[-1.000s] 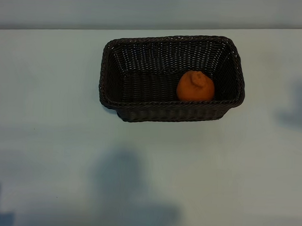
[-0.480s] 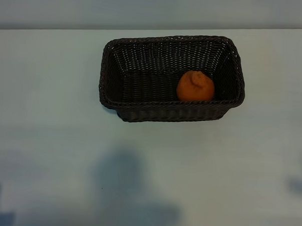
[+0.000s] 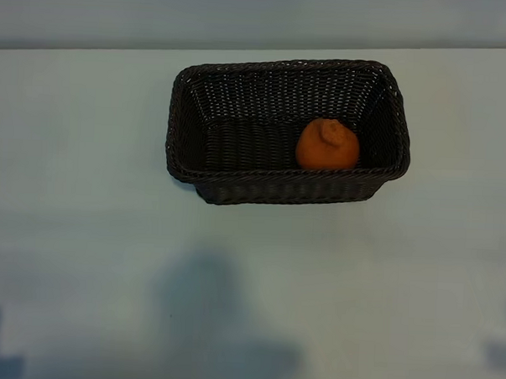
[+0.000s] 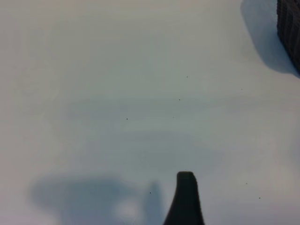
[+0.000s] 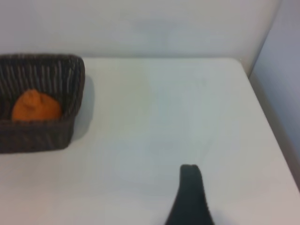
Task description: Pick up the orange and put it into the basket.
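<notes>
Light soft, even, cool; table (image 3: 78, 148) pale with faint blue-green tint, no glare. Exterior view: broad blurry shadow patch at near edge, centre; smaller dark shadows in both near corners. Basket (image 3: 287, 187) interior dark, weave readable; orange (image 3: 327, 146) evenly lit, no highlight. Left wrist view: diffuse grey shadow on table, darker shadow beside basket corner (image 4: 288, 23). Right wrist view soft, slightly blurred throughout; basket (image 5: 42, 136) casts short shadow on table.
</notes>
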Available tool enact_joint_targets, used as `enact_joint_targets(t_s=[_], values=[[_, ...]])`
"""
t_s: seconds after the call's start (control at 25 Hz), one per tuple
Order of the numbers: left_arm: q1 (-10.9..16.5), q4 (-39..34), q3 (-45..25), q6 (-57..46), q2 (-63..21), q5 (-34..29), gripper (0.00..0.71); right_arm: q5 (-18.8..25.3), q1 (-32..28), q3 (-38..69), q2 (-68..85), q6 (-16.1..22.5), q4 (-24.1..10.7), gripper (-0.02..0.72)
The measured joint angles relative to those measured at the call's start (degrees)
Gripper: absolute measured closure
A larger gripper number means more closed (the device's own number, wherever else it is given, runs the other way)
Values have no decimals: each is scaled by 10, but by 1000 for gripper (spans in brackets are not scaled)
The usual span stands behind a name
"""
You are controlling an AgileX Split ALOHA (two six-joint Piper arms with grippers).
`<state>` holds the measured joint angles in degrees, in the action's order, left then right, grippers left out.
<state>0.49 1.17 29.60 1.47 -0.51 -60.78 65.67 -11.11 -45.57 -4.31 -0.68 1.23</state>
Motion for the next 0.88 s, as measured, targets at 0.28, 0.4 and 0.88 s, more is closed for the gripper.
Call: enact_joint_targets(t_s=[0.28, 0.4, 0.88], values=[[0, 0, 0, 0, 0, 0, 118, 0, 0, 60, 48, 1, -5, 174], [0, 0, 0, 0, 0, 0, 118, 7, 0, 74, 48, 1, -6, 174], [0, 0, 0, 0, 0, 0, 118, 11, 0, 140, 48, 28, -12, 174]])
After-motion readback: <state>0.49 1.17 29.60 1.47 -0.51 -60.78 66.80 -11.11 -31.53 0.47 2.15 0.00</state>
